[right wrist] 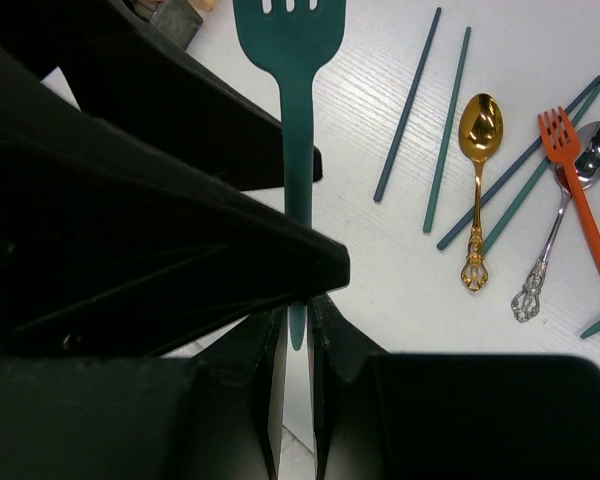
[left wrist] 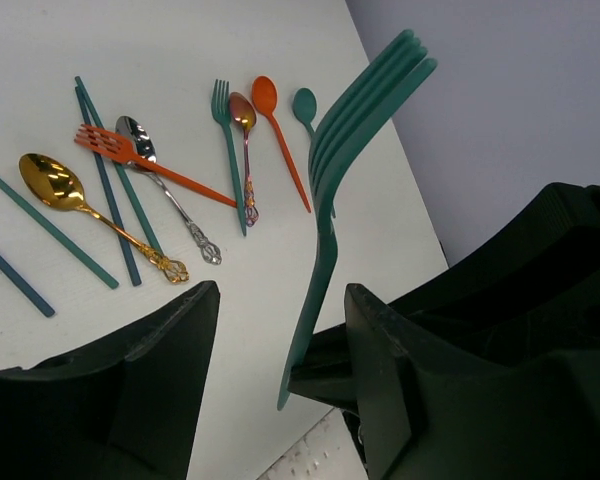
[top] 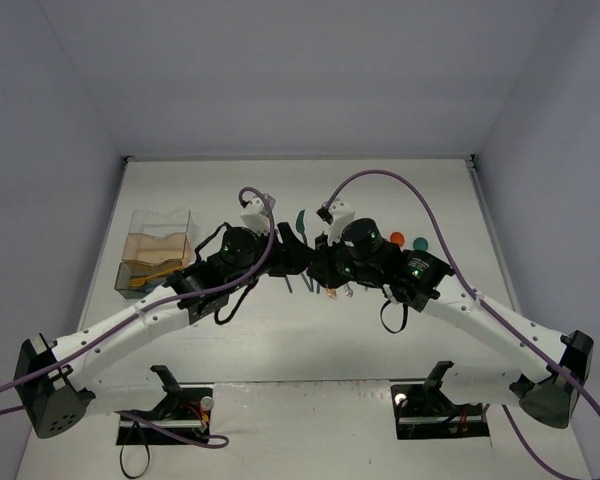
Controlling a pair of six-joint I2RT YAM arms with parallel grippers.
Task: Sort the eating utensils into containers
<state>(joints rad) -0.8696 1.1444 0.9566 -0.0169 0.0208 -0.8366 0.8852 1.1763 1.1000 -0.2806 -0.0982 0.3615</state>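
Observation:
A teal fork [left wrist: 355, 120] is held up above the table, tines upward. My right gripper [right wrist: 297, 320] is shut on the tip of its handle [right wrist: 298, 200]. My left gripper [left wrist: 280, 290] is open, with its fingers wide either side of the fork's handle and not touching it. Both grippers meet at the table's middle, left [top: 292, 258] and right [top: 322, 266]. On the table lie a gold spoon [left wrist: 50, 180], an orange fork [left wrist: 130, 155], a silver spoon [left wrist: 140, 140], another teal fork [left wrist: 225, 140], an orange spoon [left wrist: 270, 100] and dark chopsticks [left wrist: 105, 180]. The clear container [top: 160, 250] stands at the left and holds orange pieces.
A copper spoon [left wrist: 243, 112] and a teal spoon [left wrist: 304, 103] lie beside the orange spoon. Two chopsticks [right wrist: 410, 100] lie left of the gold spoon [right wrist: 480, 125]. Grey walls close in the table on three sides. Purple cables loop over both arms.

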